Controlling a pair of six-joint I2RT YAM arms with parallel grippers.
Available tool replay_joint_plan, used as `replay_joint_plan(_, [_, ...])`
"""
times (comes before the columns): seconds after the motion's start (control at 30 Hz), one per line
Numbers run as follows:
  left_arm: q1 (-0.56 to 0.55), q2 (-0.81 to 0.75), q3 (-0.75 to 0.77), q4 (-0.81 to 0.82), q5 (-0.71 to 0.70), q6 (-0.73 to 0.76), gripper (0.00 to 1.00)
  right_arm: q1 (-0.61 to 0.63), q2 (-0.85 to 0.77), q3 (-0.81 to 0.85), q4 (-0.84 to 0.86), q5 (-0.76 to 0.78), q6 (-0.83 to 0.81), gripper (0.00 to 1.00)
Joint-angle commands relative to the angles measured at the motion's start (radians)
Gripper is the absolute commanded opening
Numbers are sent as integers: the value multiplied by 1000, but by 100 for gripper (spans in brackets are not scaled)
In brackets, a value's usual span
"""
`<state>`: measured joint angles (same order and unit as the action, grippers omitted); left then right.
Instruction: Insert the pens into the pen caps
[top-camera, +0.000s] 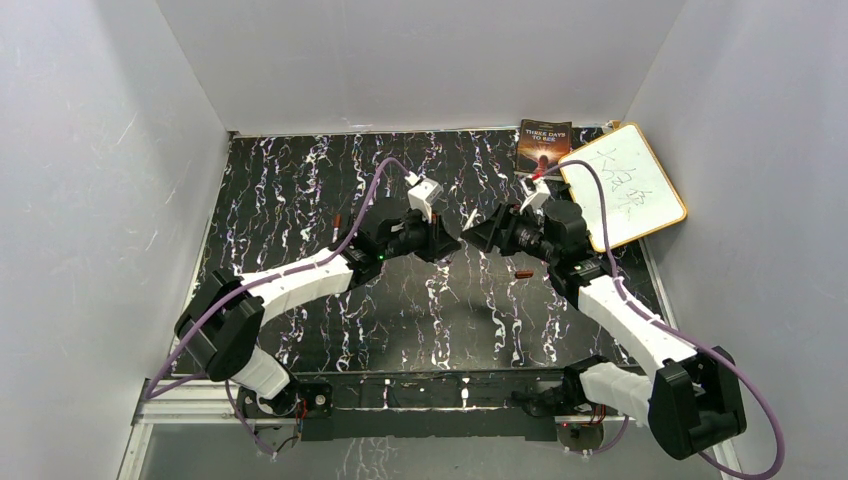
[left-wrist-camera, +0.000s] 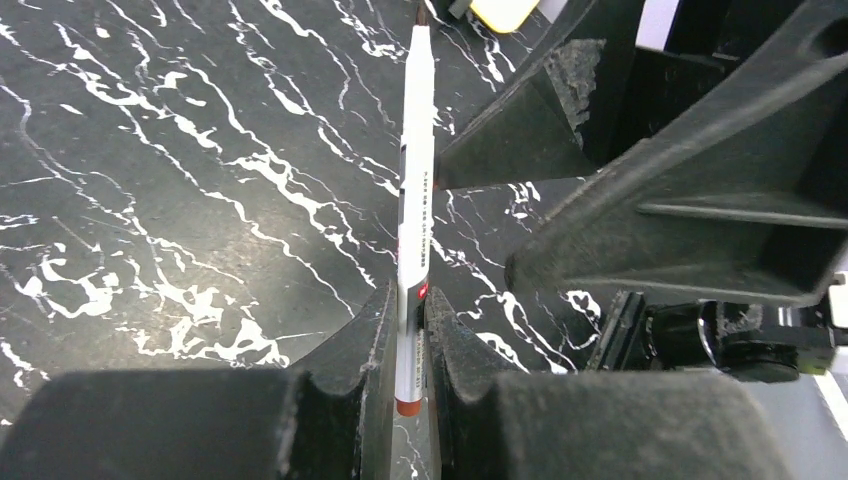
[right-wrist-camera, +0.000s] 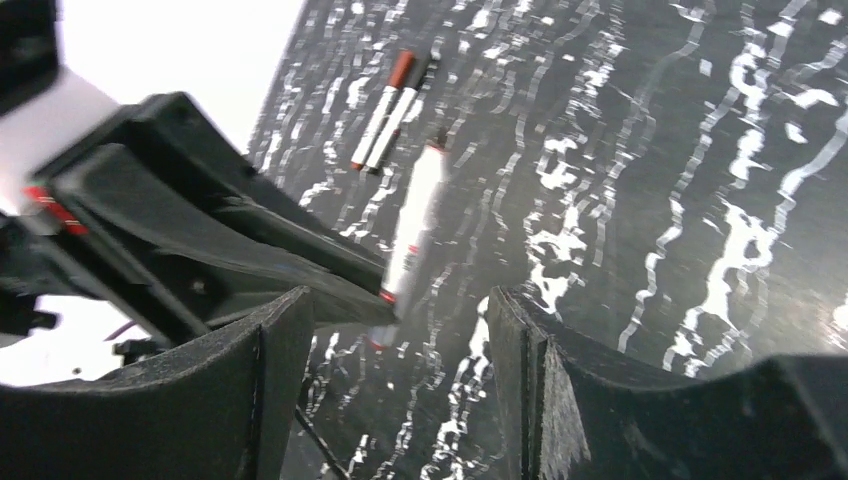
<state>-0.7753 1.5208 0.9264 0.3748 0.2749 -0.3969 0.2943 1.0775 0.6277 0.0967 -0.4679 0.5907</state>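
My left gripper (left-wrist-camera: 410, 295) is shut on a slim white pen (left-wrist-camera: 416, 190). The pen's small dark tip (left-wrist-camera: 421, 13) points away from the wrist, and its red end sticks out behind the fingers. In the right wrist view this pen (right-wrist-camera: 414, 215) looks blurred. It hangs just ahead of my right gripper (right-wrist-camera: 398, 298), which is open and holds nothing. The two grippers meet tip to tip at mid-table: left gripper (top-camera: 452, 240), right gripper (top-camera: 472, 238). A loose reddish-brown pen cap (top-camera: 523, 274) lies on the table beside the right arm. Two more pens (right-wrist-camera: 385, 105) lie side by side, one with a reddish-brown cap (right-wrist-camera: 402, 68) and one with a black cap (right-wrist-camera: 420, 70).
A yellow-framed whiteboard (top-camera: 625, 185) with scribbles leans at the back right, and a dark book (top-camera: 543, 145) sits next to it. White walls close in the black marbled table (top-camera: 300, 190) on three sides. Purple cables loop over both arms.
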Motion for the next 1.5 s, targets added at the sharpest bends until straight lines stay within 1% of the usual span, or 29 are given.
replay_joint_plan(0.0, [5,-22,-16,95,94,-10,0,44,-8,81,155,-54,43,62])
replay_joint_plan(0.07, [5,-23,-18,104,111,-12,0,54,1,96,157,-47,40,59])
replay_joint_plan(0.2, [5,-31,-13,110,144,-22,0,61,19,108,158,-35,35,46])
replay_joint_plan(0.27, [5,-41,-13,104,136,-23,0,63,27,117,147,-29,31,43])
replay_joint_plan(0.47, [5,-70,-11,82,107,-11,0,64,22,145,102,-20,3,44])
replay_joint_plan(0.77, [5,-76,21,79,149,-23,0,66,71,173,51,-7,-44,44])
replay_joint_plan(0.8, [5,-80,23,77,147,-22,0,66,69,173,52,-8,-45,42])
replay_joint_plan(0.83, [5,-83,24,71,141,-20,0,67,66,174,52,-8,-45,37])
replay_joint_plan(0.87, [5,-83,26,64,134,-17,0,67,62,176,51,-8,-45,31])
replay_joint_plan(1.0, [5,-82,28,62,122,-20,0,67,50,184,33,0,-51,14])
replay_joint_plan(1.07, [5,-79,33,64,111,-20,0,68,44,186,13,13,-61,0])
replay_joint_plan(1.23, [5,-75,39,64,76,-28,0,68,12,172,29,35,-40,0])
replay_joint_plan(1.3, [5,-78,26,95,63,-40,26,68,-1,159,65,38,-13,0])
replay_joint_plan(1.4, [5,-84,1,154,65,-59,34,70,-7,153,83,33,3,0])
replay_joint_plan(1.47, [5,-79,-3,170,65,-63,43,73,-7,152,85,28,11,0])
